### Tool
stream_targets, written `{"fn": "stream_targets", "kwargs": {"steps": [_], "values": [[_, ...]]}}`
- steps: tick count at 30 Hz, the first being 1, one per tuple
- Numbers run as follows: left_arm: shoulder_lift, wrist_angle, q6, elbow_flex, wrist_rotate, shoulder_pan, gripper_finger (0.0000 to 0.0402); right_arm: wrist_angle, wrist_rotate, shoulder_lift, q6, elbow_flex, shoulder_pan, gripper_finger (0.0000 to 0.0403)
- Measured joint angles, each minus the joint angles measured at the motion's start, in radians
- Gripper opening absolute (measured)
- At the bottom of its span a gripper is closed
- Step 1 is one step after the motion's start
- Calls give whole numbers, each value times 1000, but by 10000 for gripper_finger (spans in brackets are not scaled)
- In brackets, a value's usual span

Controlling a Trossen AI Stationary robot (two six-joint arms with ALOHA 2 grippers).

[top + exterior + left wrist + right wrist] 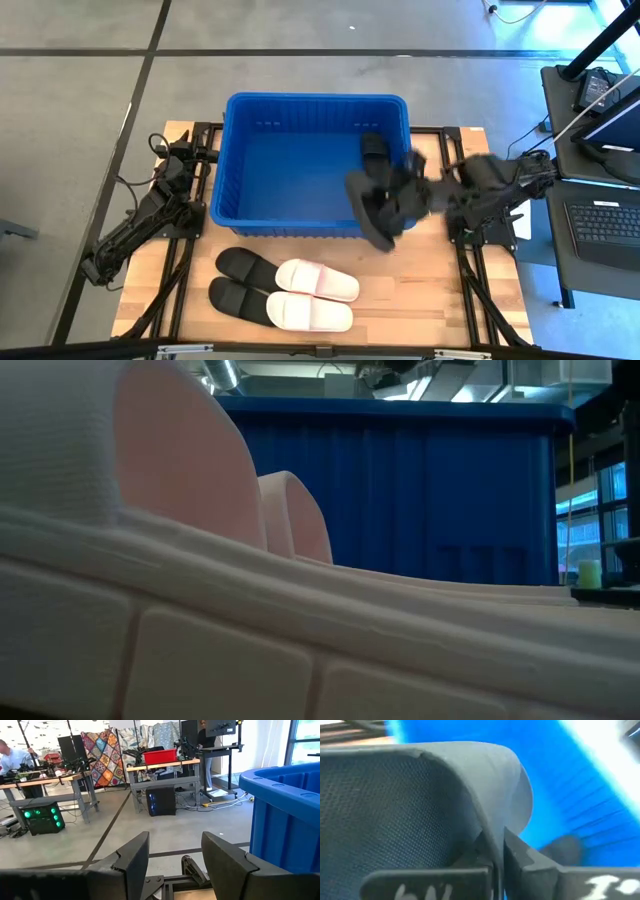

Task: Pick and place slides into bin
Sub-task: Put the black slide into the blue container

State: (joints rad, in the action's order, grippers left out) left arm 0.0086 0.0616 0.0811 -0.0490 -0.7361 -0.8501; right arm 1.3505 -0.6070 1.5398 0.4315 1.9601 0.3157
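The blue bin (310, 165) stands at the table's far middle, and one black slide (374, 150) lies inside it by the right wall. My right gripper (408, 195) is shut on another black slide (372, 212), held above the bin's near right corner. Two black slides (243, 265) (232, 295) and two white slides (318, 280) (310, 312) lie flat on the table in front of the bin. The white slides (200, 610) fill the low view, with the bin (420, 490) behind them. My left gripper (175, 865) waits open at the table's left side, beside the bin. My right gripper pinches the black slide's strap at its edge (492, 832) between its two fingers (530, 862), one on the meshed inner lining and one on the smooth outer face. It reaches in from the table's right side, slanting down. The slide hangs tilted, lifted clear above the bin's rim.
The bin's floor left of the black slide is bare blue (290, 165). Bare wood (430, 290) shows right of the slides on the table. A desk with a laptop (600, 220) stands beyond the table's right edge.
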Motion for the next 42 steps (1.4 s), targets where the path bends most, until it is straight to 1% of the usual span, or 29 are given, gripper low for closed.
{"fn": "stream_targets", "kwargs": {"steps": [3, 6, 8, 11, 15, 19, 21, 23, 26, 31, 42], "values": [[0, 0, 0, 0, 0, 0, 176, -21, -63, 4, -186, -5, -98, 13], [0, 0, 0, 0, 0, 0, 176, -48, -78, 23, -325, -33, -215, 13], [0, 0, 0, 0, -1, 0, 176, -95, -85, 41, -440, -76, -294, 14], [0, 0, 0, 0, -1, 0, 176, -241, -84, 70, -611, -169, -400, 13], [0, 0, 0, 0, -1, 0, 176, -468, -80, 111, -765, -320, -520, 13], [0, 0, 0, 0, -2, 0, 176, -676, -84, 154, -922, -471, -598, 13], [0, 0, 0, 0, -2, 0, 176, -752, -79, 176, -982, -531, -622, 13], [0, 0, 0, 0, -2, 0, 176, -815, -71, 198, -1012, -577, -638, 13], [0, 0, 0, 0, -2, 0, 176, -882, -33, 231, -1016, -622, -657, 13], [0, 0, 0, 0, -2, 0, 176, -957, -27, 289, -1016, -636, -677, 13], [0, 0, 0, 0, -2, 0, 176, -959, -26, 396, -1013, -637, -691, 13]]}}
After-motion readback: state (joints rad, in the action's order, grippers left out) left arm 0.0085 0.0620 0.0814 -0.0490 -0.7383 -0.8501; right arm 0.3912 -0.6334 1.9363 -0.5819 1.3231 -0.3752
